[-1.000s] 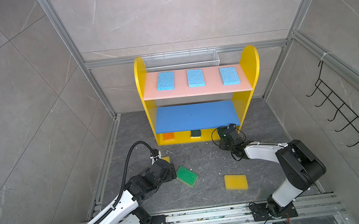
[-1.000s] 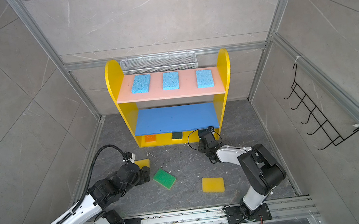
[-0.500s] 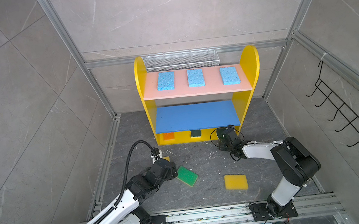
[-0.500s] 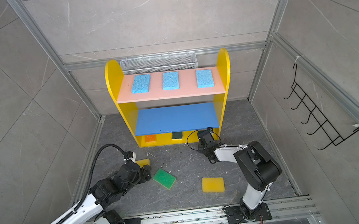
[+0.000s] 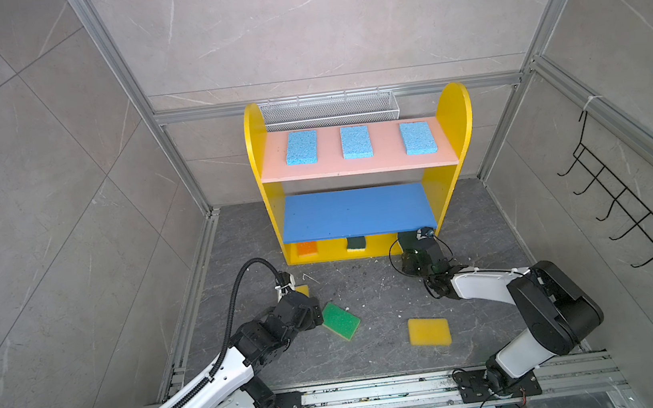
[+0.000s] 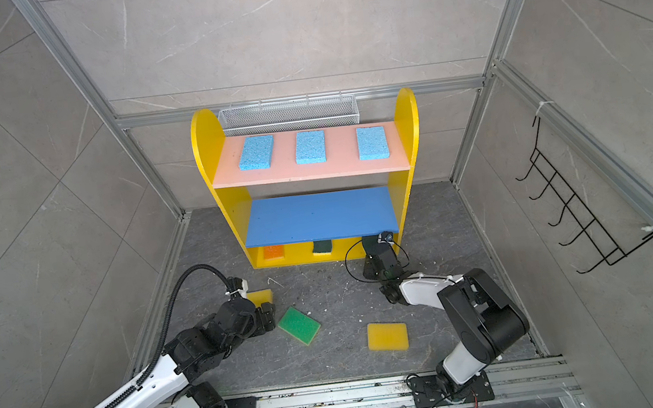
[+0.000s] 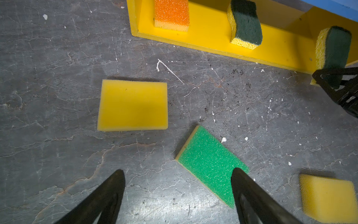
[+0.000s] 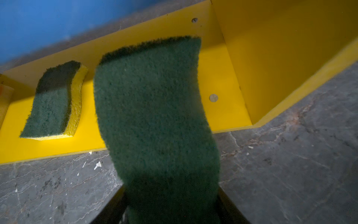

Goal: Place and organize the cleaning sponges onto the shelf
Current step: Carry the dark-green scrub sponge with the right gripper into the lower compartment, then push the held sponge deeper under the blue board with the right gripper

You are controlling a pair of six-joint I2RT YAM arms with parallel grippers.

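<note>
The right gripper (image 8: 170, 201), jaws clenched on a dark-green wavy-edged scourer sponge (image 8: 155, 108), holds it at the right end of the bottom tier of the small yellow three-tier shelf (image 5: 455, 115), in line with a second dark-green scourer (image 7: 246, 25) and an orange sponge (image 7: 171, 13). The left gripper (image 7: 177, 171) hovers, jaws released, over the grey tabletop (image 7: 58, 58) beside a bright green sponge (image 7: 209, 161); two yellow foam sponges (image 7: 132, 104) lie nearby, three light-blue sponges (image 5: 356, 141) on the pink top board (image 5: 358, 166).

- Shelf (image 5: 455, 115): yellow sides and bottom, pink top board, blue middle board.
- Top-board sponges (image 5: 356, 142): light blue, finely pitted.
- Orange sponge (image 7: 171, 13): orange over yellow.
- Middle scourer (image 7: 246, 23), right-hand scourer (image 8: 155, 108): dark green over yellow.
- Green sponge (image 5: 341, 320): bright speckled green, yellow underside.
- Left yellow sponge (image 7: 132, 105), right yellow sponge (image 5: 429, 331): plain yellow.
- Floor (image 5: 368, 288): dark grey, pale veins.
</note>
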